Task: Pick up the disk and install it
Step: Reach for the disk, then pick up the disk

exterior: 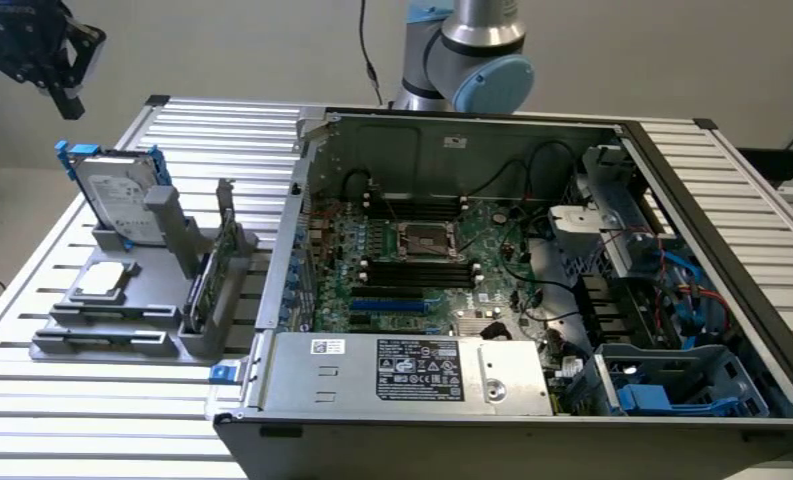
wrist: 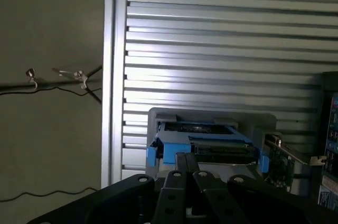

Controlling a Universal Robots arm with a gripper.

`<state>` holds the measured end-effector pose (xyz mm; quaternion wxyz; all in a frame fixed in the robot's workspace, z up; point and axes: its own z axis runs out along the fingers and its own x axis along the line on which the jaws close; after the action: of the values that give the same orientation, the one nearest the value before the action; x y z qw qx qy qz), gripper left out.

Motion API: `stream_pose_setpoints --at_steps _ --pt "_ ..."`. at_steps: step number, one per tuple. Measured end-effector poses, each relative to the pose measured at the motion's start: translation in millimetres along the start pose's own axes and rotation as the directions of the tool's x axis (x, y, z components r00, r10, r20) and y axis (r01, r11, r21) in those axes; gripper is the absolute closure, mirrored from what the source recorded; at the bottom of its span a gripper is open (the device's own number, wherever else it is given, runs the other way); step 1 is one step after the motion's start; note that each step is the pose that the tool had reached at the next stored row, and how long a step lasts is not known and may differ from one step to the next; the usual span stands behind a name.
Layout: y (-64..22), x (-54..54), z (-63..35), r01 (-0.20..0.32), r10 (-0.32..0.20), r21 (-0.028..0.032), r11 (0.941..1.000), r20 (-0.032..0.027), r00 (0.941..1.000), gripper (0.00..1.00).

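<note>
Open air surrounds the upright silver-grey, blue-railed disk (exterior: 113, 190); the black gripper (exterior: 67, 103) hangs well above it, closed and empty.

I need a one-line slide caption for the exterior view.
Shut gripper hangs above the disk standing in its holder, beside the open case.

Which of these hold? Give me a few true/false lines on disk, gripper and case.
1. The disk stands upright in the grey holder. True.
2. The gripper grips the disk. False: it is shut on nothing, higher up and apart from the disk.
3. The computer case is open, motherboard exposed. True.
4. The small silver drive sits inside the case. False: it lies flat on the holder, outside the case.
</note>
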<state>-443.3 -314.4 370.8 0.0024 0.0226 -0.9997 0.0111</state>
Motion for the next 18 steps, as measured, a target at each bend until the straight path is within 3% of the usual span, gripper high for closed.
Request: stream_pose_setpoints --at_steps 18 --pt "0.0 0.6 0.0 0.0 0.0 0.0 1.0 0.0 1.0 0.89"
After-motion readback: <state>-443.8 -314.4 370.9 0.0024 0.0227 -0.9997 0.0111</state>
